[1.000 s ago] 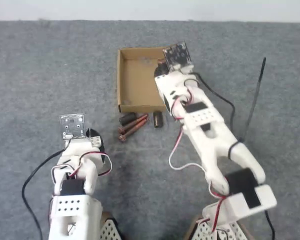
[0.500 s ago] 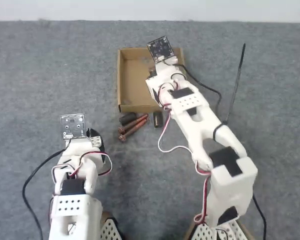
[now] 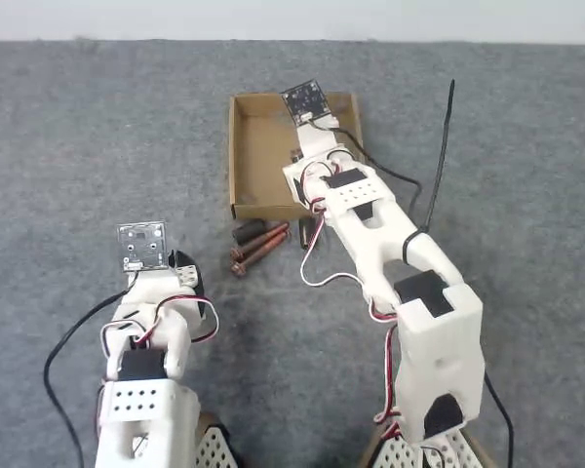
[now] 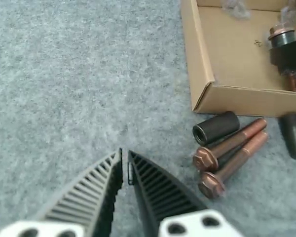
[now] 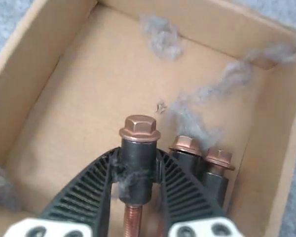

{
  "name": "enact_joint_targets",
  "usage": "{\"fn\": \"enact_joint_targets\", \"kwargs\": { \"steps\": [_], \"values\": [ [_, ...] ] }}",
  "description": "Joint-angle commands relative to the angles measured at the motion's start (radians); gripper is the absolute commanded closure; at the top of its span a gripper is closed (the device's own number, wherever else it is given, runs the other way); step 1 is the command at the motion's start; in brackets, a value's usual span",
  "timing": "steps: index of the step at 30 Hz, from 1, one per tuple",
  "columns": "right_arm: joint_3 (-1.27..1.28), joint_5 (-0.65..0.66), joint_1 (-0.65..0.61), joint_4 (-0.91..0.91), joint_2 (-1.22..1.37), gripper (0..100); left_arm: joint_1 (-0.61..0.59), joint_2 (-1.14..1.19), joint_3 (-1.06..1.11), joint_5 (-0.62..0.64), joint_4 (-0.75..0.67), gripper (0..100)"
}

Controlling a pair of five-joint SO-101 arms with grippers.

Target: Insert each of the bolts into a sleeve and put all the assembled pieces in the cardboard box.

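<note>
Right now the grey carpeted table (image 3: 97,127) holds everything, and my right arm is stretched over the cardboard box (image 3: 232,156) on it. My right gripper (image 5: 137,160) is clamped on a sleeve with a bolt through it (image 5: 138,143), head up, above the box floor and just beside two finished pieces (image 5: 187,148) at the wall. My left gripper (image 4: 124,155) is closed on nothing, hanging over bare carpet near the two loose bolts (image 4: 232,143) and two empty sleeves (image 4: 216,127) that lie just outside the box. To do this drop well, I think I should lower close to the bare cardboard before letting go, keep the head uppermost so the bolt cannot slide out, and stay off the two neighbours (landing on them could knock them over). I cannot tell how high the piece hangs above the floor, since my own jaws cover its lower end. From above, my arm hides the gripper and much of the box. One empty sleeve is cut off at the edge of my left wrist view. Tufts of lint (image 5: 160,34) lie in the box.
</note>
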Motion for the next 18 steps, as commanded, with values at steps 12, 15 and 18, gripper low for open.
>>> {"fn": "enact_joint_targets", "kwargs": {
  "steps": [12, 15, 18],
  "values": [
    [-0.074, -0.028, -0.001, 0.102, -0.067, 89.7, -0.005, -0.005, -0.008, -0.015, 0.002, 99],
    [-0.068, -0.028, -0.001, 0.108, -0.105, 92.6, -0.005, -0.005, -0.008, -0.015, 0.002, 99],
    [-0.068, -0.028, 0.001, 0.159, -0.157, 94.7, -0.005, 0.002, -0.008, -0.015, -0.018, 99]
  ]
}}
